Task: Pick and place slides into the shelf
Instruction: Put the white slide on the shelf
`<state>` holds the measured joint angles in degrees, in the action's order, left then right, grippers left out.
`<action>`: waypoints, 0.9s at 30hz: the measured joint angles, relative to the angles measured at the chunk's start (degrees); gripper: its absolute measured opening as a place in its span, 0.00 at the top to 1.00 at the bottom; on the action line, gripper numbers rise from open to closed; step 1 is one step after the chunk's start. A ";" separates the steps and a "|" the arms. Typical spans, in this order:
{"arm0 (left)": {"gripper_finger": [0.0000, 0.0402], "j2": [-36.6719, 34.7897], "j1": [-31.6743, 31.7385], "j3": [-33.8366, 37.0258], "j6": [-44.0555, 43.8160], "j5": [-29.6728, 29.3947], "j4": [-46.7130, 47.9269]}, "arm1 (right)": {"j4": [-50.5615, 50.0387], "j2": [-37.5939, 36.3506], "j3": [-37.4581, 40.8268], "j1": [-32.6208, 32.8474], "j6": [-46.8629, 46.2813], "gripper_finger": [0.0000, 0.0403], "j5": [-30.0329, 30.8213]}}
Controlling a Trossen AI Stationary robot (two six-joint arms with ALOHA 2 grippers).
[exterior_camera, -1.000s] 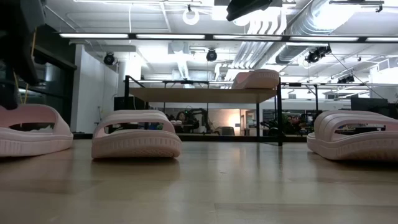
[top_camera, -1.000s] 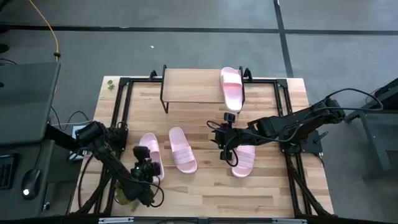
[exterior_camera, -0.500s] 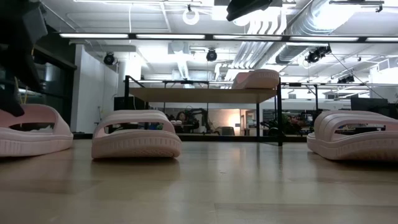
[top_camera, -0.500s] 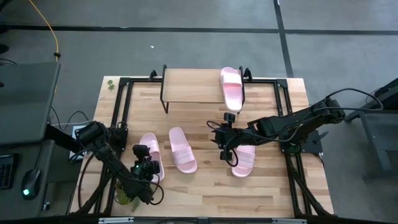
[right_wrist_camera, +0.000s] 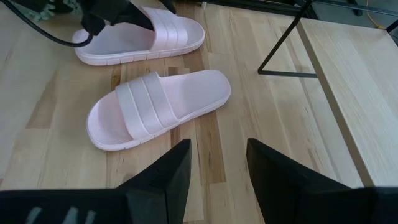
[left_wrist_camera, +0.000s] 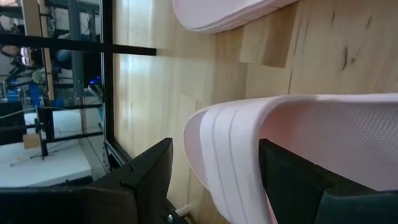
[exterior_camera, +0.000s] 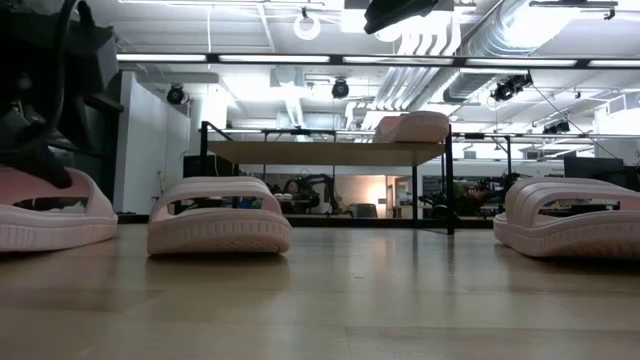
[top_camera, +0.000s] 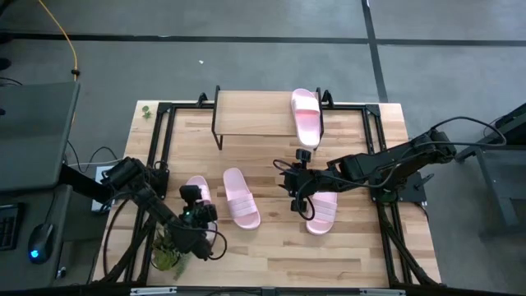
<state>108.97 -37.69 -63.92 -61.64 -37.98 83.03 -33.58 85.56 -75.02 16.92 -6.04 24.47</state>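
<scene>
Three pale pink slides lie sole-down on the table: the leftmost slide [top_camera: 197, 196], the middle slide [top_camera: 241, 197] and the right slide [top_camera: 324, 212]. A fourth slide [top_camera: 305, 113] lies on the right end of the shelf [top_camera: 251, 113]. My left gripper [top_camera: 197, 215] is open at the far end of the leftmost slide, one finger on each side of its ribbed strap [left_wrist_camera: 227, 158]. My right gripper [top_camera: 297, 194] is open and hovers between the middle and right slides, touching nothing. In the right wrist view the middle slide [right_wrist_camera: 155, 109] lies ahead of it. My left gripper comes down at a slant from the table's near side onto the leftmost slide [exterior_camera: 50, 205]. One finger [left_wrist_camera: 146, 177] is outside the strap's edge, the other finger [left_wrist_camera: 292, 183] reaches in under the strap. Whether they touch it, I cannot tell. The slide lies flat on the table.
Black metal frame rails [top_camera: 160, 148] run along the table's left, right and far sides. A green object [top_camera: 168, 256] lies near the left arm's base at the near left corner. The left part of the shelf top is bare plank.
My left gripper has moved toward the table's far edge and slightly right, and come down over the leftmost slide's strap. The slides have stayed where they were.
</scene>
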 joint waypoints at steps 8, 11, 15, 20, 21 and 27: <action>0.47 0.00 -0.20 0.00 0.12 -0.02 0.05 | 0.02 0.00 0.00 -0.01 0.02 0.64 -0.02; 0.54 0.00 -0.20 0.00 0.12 0.01 0.06 | 0.00 0.00 0.00 0.01 0.04 0.64 0.00; 0.67 0.00 -0.20 0.00 1.50 0.33 0.06 | 0.00 0.00 0.00 0.00 0.04 0.64 0.00; 0.86 0.00 -0.13 0.00 2.90 2.44 0.14 | 0.00 0.00 0.00 0.01 0.04 0.64 0.00; 0.90 0.00 -0.15 0.00 2.91 2.88 0.18 | 0.00 0.00 0.00 -0.01 0.04 0.64 -0.02; 0.97 0.00 -0.15 -0.02 2.88 3.88 0.65 | 0.00 0.00 0.00 0.01 0.05 0.64 0.00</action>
<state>108.97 -37.85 -63.94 -58.76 -34.11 83.68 -33.58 85.56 -75.02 16.93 -5.99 24.47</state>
